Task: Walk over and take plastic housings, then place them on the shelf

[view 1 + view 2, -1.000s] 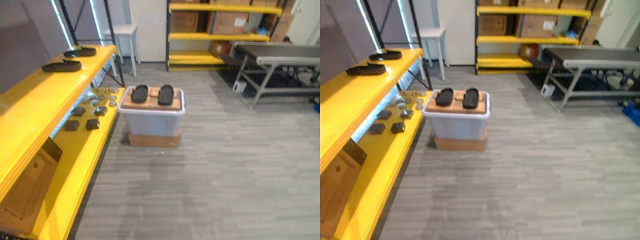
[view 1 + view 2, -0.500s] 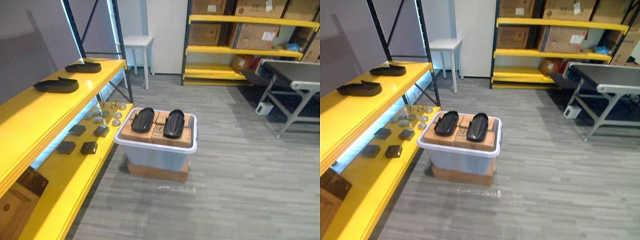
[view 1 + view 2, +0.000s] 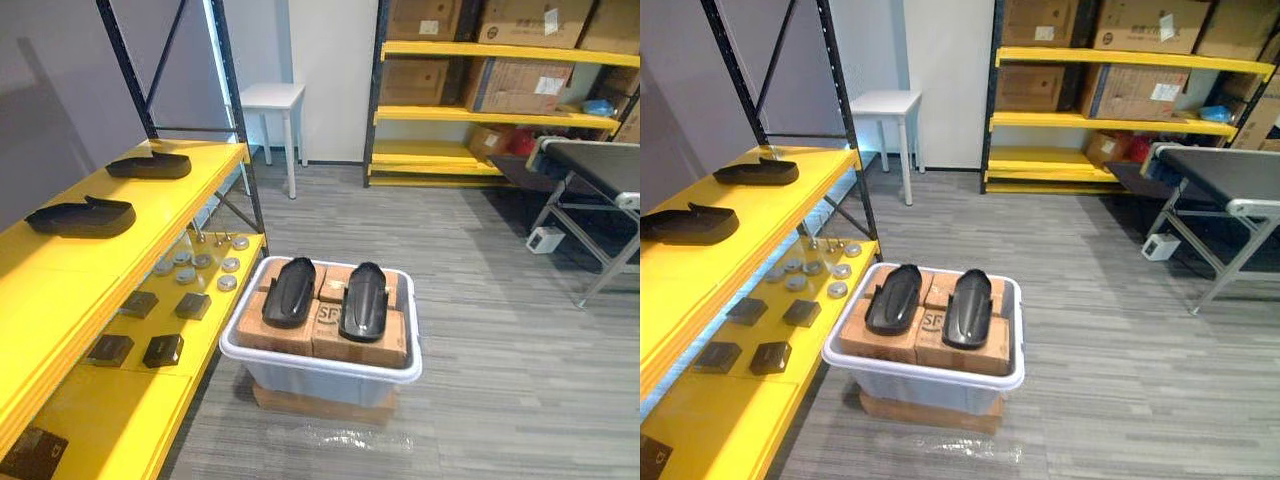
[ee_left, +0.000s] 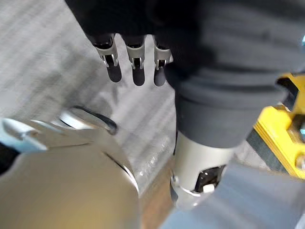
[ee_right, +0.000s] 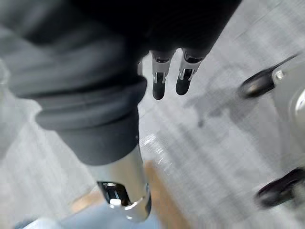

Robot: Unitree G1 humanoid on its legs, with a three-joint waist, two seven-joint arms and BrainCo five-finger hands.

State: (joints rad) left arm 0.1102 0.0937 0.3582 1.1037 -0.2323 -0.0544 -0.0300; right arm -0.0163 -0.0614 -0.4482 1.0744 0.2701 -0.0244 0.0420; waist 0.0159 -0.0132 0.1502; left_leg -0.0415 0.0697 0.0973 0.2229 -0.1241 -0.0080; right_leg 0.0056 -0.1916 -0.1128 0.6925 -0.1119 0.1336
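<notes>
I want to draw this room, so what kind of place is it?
Probably a warehouse or factory storeroom: tall yellow racks hold cardboard boxes, black plastic housings lie on boxes in a grey bin, and a conveyor-like table stands to the right.

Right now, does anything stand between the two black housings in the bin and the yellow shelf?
Nothing visible does. The left housing and right housing lie on boxes in the bin, beside the shelf's open front; its top board is bare near two shelved housings.

Two black housings (image 3: pixel 290 292), side by side atop boxes (image 3: pixel 275 335)
</notes>
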